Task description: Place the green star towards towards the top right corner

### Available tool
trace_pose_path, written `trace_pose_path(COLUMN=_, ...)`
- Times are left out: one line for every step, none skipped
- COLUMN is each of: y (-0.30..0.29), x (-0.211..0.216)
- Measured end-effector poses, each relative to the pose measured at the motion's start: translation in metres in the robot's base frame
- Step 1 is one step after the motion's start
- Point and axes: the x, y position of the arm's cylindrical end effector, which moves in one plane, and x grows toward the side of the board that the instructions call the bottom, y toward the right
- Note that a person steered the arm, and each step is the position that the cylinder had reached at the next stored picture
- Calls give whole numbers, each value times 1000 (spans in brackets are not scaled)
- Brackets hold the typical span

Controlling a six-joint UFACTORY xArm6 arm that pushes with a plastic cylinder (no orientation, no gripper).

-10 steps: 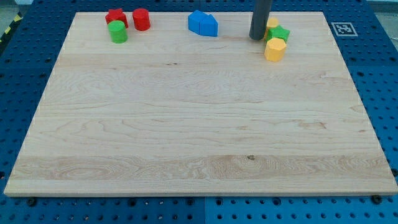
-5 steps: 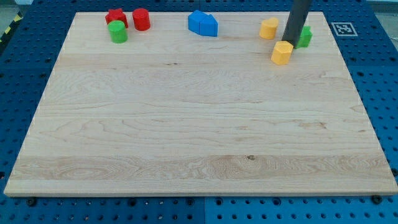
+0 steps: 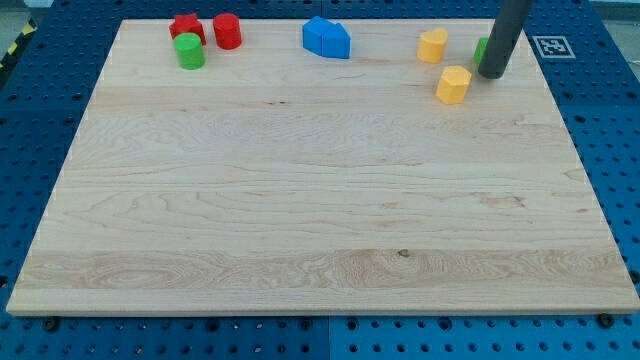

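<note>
The green star (image 3: 482,51) sits near the top right of the wooden board (image 3: 320,200), mostly hidden behind my rod; only a sliver shows at the rod's left edge. My tip (image 3: 492,74) rests on the board right in front of the star, touching or nearly touching it. A yellow hexagonal block (image 3: 453,84) lies just left of and below the tip. Another yellow block (image 3: 432,45) lies further left, near the top edge.
Two blue blocks (image 3: 327,38) sit together at the top middle. A red star-like block (image 3: 184,27), a red cylinder (image 3: 227,31) and a green cylinder (image 3: 188,51) cluster at the top left. A marker tag (image 3: 550,46) lies off the board's top right corner.
My tip has moved right along the top of the board, pushing the green star away from the two yellow blocks toward the right edge. One yellow block shifted slightly.
</note>
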Motion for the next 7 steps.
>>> trace_pose_path(y=0, x=-20)
trace_pose_path(y=0, x=-38)
trace_pose_path(y=0, x=-49)
trace_pose_path(y=-2, x=-49)
trace_pose_path(y=-18, x=-52)
trace_pose_path(y=-41, x=-58)
trace_pose_path(y=-63, x=-60)
